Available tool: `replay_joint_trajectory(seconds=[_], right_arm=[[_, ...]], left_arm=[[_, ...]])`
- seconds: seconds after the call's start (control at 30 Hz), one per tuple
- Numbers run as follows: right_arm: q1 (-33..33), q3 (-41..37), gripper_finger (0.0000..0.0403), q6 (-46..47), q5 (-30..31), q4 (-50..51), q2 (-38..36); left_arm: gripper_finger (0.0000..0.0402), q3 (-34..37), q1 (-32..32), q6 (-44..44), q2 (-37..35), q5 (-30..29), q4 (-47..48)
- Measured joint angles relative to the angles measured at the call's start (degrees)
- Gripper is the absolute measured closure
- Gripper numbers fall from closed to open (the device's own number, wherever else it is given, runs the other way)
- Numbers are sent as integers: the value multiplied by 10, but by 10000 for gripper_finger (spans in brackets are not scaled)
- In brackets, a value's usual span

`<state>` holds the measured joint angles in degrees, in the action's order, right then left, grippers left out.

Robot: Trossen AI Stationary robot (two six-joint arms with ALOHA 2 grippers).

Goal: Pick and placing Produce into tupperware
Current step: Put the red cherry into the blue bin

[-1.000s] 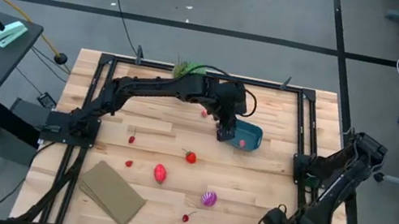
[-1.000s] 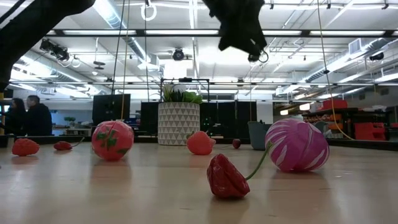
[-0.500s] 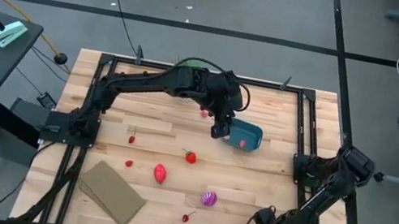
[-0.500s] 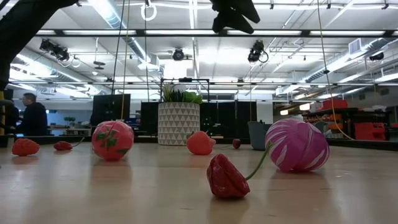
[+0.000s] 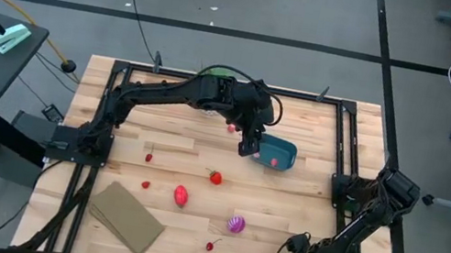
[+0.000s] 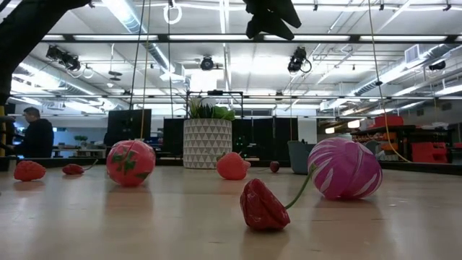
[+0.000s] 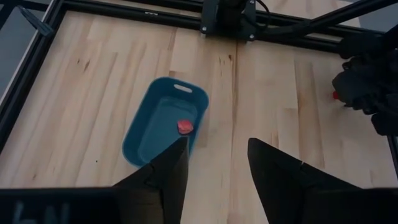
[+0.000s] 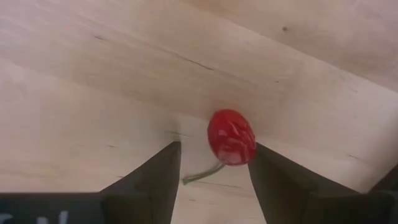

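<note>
Now my right gripper (image 8: 214, 165) hangs open and empty over a small glossy red cherry (image 8: 231, 137) on the pale wood table (image 8: 93, 93), its thin green stem trailing between my fingers, while my open left gripper (image 7: 217, 165) hovers above the smooth teal tupperware (image 7: 146, 134).

One camera looks straight down on the table (image 5: 286, 202). Another sits low on it, near the striped ball (image 6: 345, 169), which both see.

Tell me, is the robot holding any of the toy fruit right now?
No, nothing is held. The left gripper is open and empty near the tupperware. The right gripper is open too; a cherry shows between its fingers, ungripped.
</note>
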<state>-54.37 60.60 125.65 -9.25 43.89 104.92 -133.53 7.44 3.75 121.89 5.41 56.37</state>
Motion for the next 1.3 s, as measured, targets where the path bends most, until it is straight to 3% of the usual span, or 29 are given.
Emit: replay_joint_trajectory(seconds=[0.57,1.0,1.3], right_arm=[[12,-1,228,-35,23,25,0],[49,-2,296,-58,27,21,-4],[101,-4,293,-82,148,22,-60]], left_arm=[[229,-4,0,0,-19,0,8],[236,-12,16,-5,-150,0,35],[235,-12,41,1,-272,-2,36]])
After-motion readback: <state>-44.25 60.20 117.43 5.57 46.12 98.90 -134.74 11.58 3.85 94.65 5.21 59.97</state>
